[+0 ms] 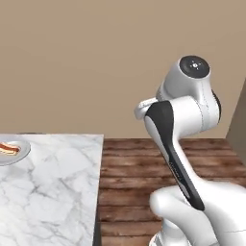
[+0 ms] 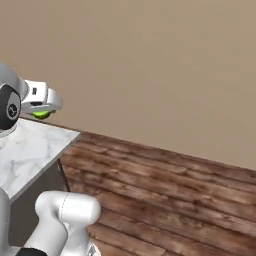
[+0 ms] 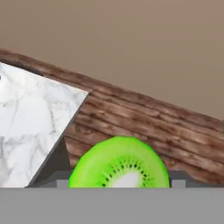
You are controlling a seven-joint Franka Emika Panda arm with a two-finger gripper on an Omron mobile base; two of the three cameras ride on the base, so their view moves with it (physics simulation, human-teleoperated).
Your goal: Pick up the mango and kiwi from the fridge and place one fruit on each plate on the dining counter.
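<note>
White marble with grey veins is the top of the dining counter [image 1: 48, 192], which takes the left part of the left base view. At its far left edge one pale grey plate [image 1: 19, 154] stands, cut by the frame, and a small hot dog [image 1: 8, 148] lies on it. No fruit is visible on the part of this plate that shows. To the right of the counter the brown wooden floor [image 1: 158, 158] begins, and the white arm [image 1: 185, 120] rises there in front of the tan wall [image 1: 96, 62].

In the right base view the gripper [image 2: 42, 107] is at the upper left, near the corner of the counter, and the bright green kiwi [image 2: 41, 114] sits just under the white hand. In the hand view the kiwi shows its cut green face with pale centre and dark seeds, low in the picture between the two dark finger tips, so the claw seems clamped on it.

As a judgement: the kiwi is already out of the fridge and is carried over the floor beside the counter's end, so half of its trip is done. It is not yet placed on a plate. The mango, the second plate and the fridge I cannot place from these pictures, so whether the mango is already delivered stays open.
</note>
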